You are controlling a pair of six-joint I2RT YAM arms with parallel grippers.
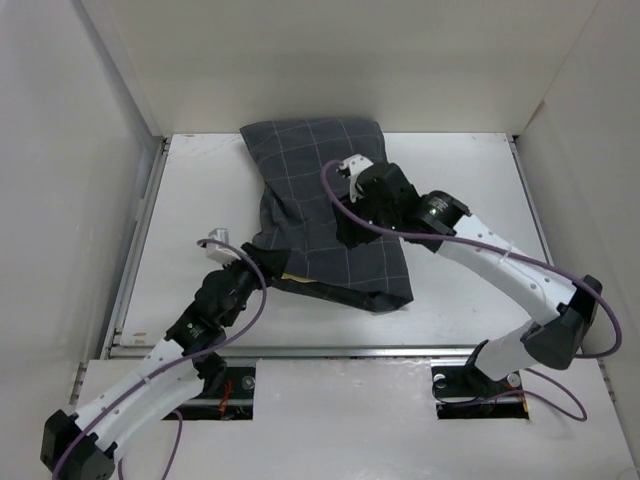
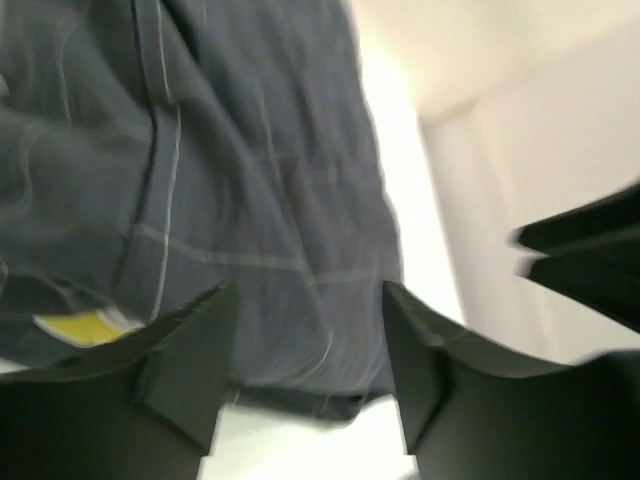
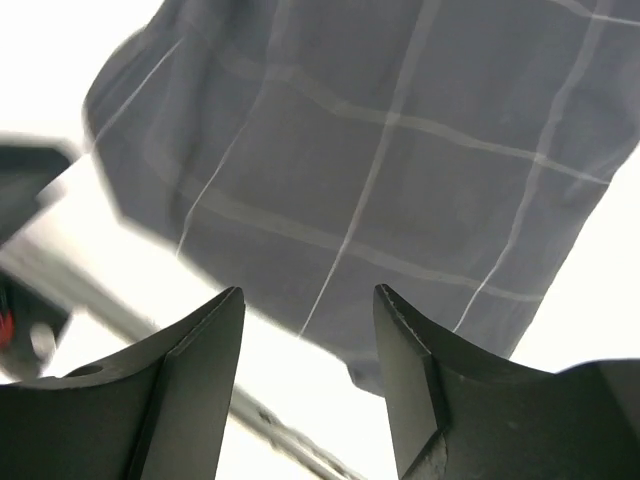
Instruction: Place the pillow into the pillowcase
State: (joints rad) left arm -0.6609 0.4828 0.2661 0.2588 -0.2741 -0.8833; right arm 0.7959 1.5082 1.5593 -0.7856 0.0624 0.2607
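In the overhead view, the left arm is reaching up from the 7 o'clock corner toward the middle of the white table [image 1: 180, 200]. The left gripper [image 1: 258, 268] is sitting at the 8 o'clock edge of the pillowcase [image 1: 320, 200]. In its wrist camera, the left gripper [image 2: 305, 370] is holding its two dark fingers [image 2: 185, 350] spread apart. Nothing is lying between them, and the checked folds of the pillowcase [image 2: 250, 180] are filling the view just beyond the tips.

A small yellow sliver of the pillow [image 1: 292, 278] is peeking out at the near edge of the pillowcase, just beside the left gripper. It is showing again at 8 o'clock in the left wrist view [image 2: 85, 325]. The rest of the pillow is lying hidden under the dark fabric.

The pillowcase is lying at the table's centre, running from 12 o'clock down toward 5 o'clock.

The right arm is bending in from 4 o'clock, and the right gripper [image 1: 352, 228] is hovering over the 3 o'clock side of the pillowcase. In its own camera, the right gripper [image 3: 308, 380] is holding its fingers [image 3: 190, 380] parted and is grasping nothing. The pillowcase [image 3: 400, 150] is spreading across the view above them.
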